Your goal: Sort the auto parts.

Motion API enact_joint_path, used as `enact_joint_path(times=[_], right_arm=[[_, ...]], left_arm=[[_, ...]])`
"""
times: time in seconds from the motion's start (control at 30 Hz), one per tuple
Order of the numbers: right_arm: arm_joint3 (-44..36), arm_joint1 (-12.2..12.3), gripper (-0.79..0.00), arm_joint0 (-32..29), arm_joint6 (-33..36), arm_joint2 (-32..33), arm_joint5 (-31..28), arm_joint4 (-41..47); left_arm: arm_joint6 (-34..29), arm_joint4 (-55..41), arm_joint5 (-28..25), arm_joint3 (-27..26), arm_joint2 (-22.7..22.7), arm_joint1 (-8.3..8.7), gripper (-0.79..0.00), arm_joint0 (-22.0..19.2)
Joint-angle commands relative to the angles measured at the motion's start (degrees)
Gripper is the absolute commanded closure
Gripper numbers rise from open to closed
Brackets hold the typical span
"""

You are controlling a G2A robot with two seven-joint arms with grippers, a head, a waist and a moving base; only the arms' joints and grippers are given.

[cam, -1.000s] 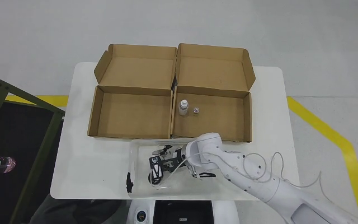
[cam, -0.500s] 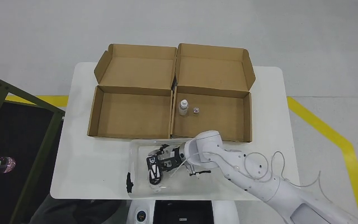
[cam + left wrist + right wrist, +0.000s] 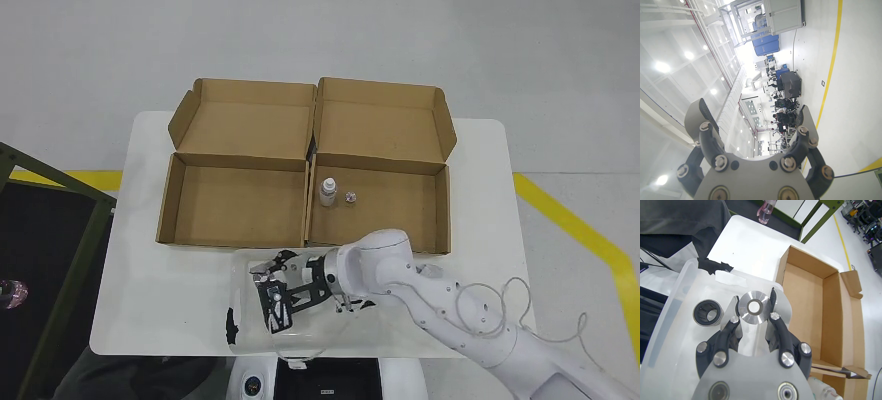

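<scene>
While clamping a silver disc in right gripper, hangs over the clear bin at the desk's near edge, disc just beside a black bearing. Holds left gripper wide open, empty. Farther back, white bottle and small part inside right box.

The metal disc is bright machined metal with fine turning marks and radial glints. The bearing sleeve has a satin steel shell and a black, ribbed bore. The bin is clear, glossy plastic, with torn matt black tape on its rim. The cardboard box is matt brown, and the table is smooth white.
</scene>
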Motion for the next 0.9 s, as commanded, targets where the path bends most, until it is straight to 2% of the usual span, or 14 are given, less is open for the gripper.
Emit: enact_joint_path(times=[0.0, 0.57, 0.87], right_arm=[[-1.24, 0.21, 0.000, -0.55, -1.07, 0.84, 0.13, -0.24], [-8.22, 1.58, 0.000, -1.40, -7.53, 10.23, 1.24, -0.32], [-10.41, 1.77, 0.000, -1.46, -10.20, 14.50, 4.84, -0.35]], left_arm=[[0.00, 0.00, 0.00, 0.00, 0.00, 0.00, -0.785, 0.00], [0.00, 0.00, 0.00, 0.00, 0.00, 0.00, -0.785, 0.00], [0.00, 0.00, 0.00, 0.00, 0.00, 0.00, -0.785, 0.00]])
